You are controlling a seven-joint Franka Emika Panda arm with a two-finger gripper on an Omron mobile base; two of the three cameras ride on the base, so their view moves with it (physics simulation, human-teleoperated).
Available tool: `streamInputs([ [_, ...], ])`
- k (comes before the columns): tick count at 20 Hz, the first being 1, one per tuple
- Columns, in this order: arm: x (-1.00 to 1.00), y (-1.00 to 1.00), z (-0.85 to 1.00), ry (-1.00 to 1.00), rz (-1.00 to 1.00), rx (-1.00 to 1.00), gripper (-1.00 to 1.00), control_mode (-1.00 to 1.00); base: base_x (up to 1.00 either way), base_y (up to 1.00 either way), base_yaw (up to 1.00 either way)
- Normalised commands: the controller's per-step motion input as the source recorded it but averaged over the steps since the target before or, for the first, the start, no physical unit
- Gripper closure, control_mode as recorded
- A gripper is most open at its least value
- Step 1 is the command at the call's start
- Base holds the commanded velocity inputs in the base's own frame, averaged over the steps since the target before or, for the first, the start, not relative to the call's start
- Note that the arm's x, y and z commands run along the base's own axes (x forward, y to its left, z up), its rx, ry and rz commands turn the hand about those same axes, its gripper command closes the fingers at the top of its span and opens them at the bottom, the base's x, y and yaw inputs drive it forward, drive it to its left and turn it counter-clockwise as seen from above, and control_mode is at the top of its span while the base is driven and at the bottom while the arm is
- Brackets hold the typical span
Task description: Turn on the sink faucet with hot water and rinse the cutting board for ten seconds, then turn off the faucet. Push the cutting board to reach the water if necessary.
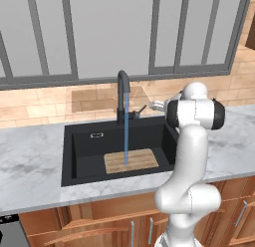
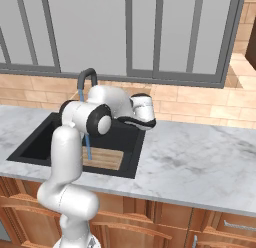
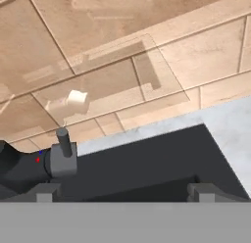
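Observation:
The black sink faucet (image 1: 123,91) stands behind the black sink (image 1: 79,151), and a thin blue stream of water (image 1: 126,131) falls from its spout. The water lands on the wooden cutting board (image 1: 131,161), which lies flat on the basin floor, right of centre. My gripper (image 1: 153,105) hovers just right of the faucet's side lever (image 1: 141,111), apart from it. In the hand view the gripper (image 3: 125,192) is open with nothing between its fingertips, and the lever (image 3: 62,139) sits at the lower left. In the right base view my arm covers part of the faucet (image 2: 86,77) and cutting board (image 2: 105,159).
White-grey marble counter (image 1: 30,151) surrounds the sink and runs wide to the right (image 2: 200,157). A tan tiled backsplash (image 1: 45,104) and a window rise behind the faucet. A silver overflow plate (image 1: 96,135) is on the basin's back wall. Wooden cabinets sit below.

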Motion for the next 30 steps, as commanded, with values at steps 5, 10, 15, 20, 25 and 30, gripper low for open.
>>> streamInputs([
  [5, 0.00, -0.05, 0.57, 0.06, 0.06, 0.06, -1.00, -1.00, 0.00, 0.00, 0.00],
  [10, 0.00, 0.00, 0.39, 0.13, 0.05, 0.04, -1.00, -1.00, 0.00, 0.00, 0.00],
  [15, 0.00, 0.00, 0.40, 0.07, 0.04, 0.02, -1.00, -1.00, 0.00, 0.00, 0.00],
  [20, 0.06, 0.00, 0.36, 0.01, 0.03, 0.02, -1.00, -1.00, 0.00, 0.00, 0.00],
  [25, 0.07, 0.00, 0.31, 0.00, 0.02, 0.00, -1.00, -1.00, 0.00, 0.00, 0.00],
  [30, 0.11, 0.00, 0.14, 0.03, 0.01, 0.00, -1.00, -1.00, 0.00, 0.00, 0.00],
])
